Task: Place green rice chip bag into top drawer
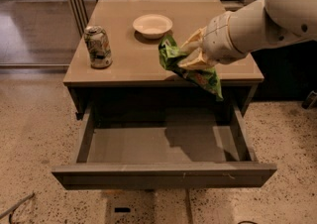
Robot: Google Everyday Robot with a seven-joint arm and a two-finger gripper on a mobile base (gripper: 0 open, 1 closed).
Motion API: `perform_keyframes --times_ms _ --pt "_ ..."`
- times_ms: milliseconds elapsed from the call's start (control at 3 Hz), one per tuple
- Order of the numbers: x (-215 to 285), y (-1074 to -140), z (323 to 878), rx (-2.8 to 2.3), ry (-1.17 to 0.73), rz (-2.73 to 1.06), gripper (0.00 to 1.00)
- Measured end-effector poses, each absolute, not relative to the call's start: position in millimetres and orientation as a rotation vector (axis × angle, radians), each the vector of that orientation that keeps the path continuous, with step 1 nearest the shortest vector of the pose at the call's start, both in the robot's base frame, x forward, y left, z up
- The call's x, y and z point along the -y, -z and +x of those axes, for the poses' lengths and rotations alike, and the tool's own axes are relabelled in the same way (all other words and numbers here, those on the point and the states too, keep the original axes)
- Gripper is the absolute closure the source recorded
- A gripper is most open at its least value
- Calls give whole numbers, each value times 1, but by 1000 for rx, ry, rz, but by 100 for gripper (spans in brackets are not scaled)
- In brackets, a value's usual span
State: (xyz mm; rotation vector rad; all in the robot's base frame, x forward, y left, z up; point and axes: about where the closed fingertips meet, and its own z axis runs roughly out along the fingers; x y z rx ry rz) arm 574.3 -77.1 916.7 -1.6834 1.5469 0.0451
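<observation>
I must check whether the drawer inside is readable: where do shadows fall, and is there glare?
Camera view: a shadow lies on the floor of the top drawer, right side, below the green rice chip bag, which the gripper holds above the front edge of the table; its back is dim; no strong glare.
</observation>
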Motion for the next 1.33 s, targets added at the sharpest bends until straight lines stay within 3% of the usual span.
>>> perform_keyframes --times_ms 667,1333 --pt "51 -935 485 -1511 -216 -1733 100" --pt "47 -926 478 -1512 -220 -1757 100"
